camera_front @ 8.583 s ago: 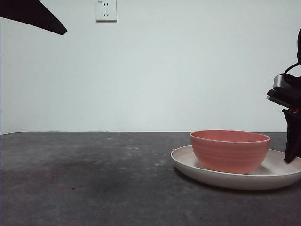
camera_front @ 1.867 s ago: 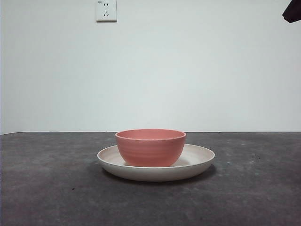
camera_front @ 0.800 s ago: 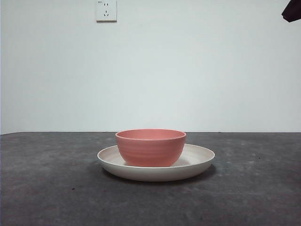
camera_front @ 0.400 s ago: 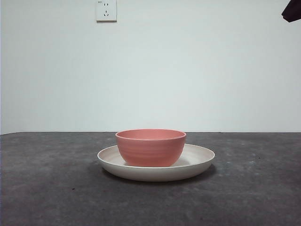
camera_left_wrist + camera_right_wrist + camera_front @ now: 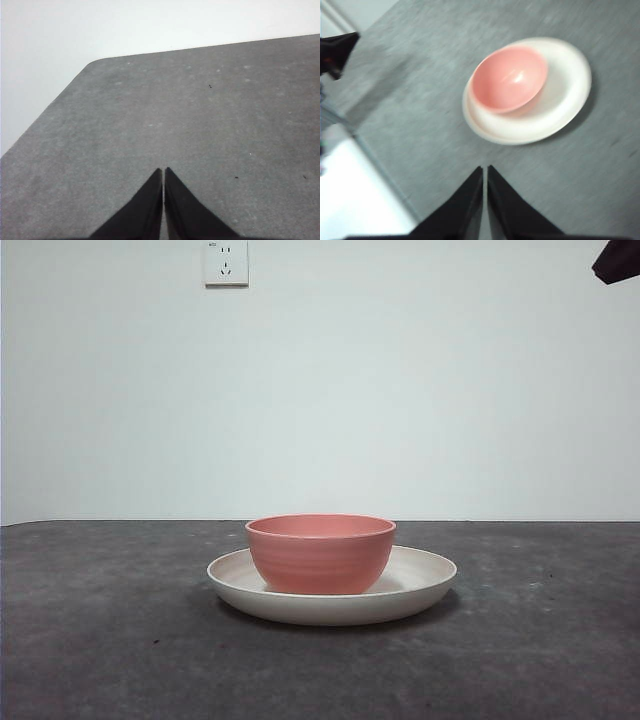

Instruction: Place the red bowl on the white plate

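We see the red bowl (image 5: 321,553) sitting upright inside the white plate (image 5: 425,583), resting on the plate's floor and set a little toward one side rather than dead centre, so more bare plate shows on one side of it than the other. The plate lies flat on the dark grey bench (image 5: 120,640), in the middle of the front view.

Our right tool (image 5: 485,172) hangs high above the bench with its two black jaws pressed together and nothing between them. The bowl (image 5: 509,78) and plate (image 5: 565,100) lie ahead of its tips and well below, well apart from them. In the front view it appears only as a black tip at the upper corner (image 5: 617,260).

Our left tool (image 5: 163,174) is likewise pressed together and empty, looking down on bare bench near a rounded corner, with neither bowl nor plate in its sight. The right arm is therefore the nearer one.

We judge the placing done: the bowl rests on the plate, and neither tool touches it.
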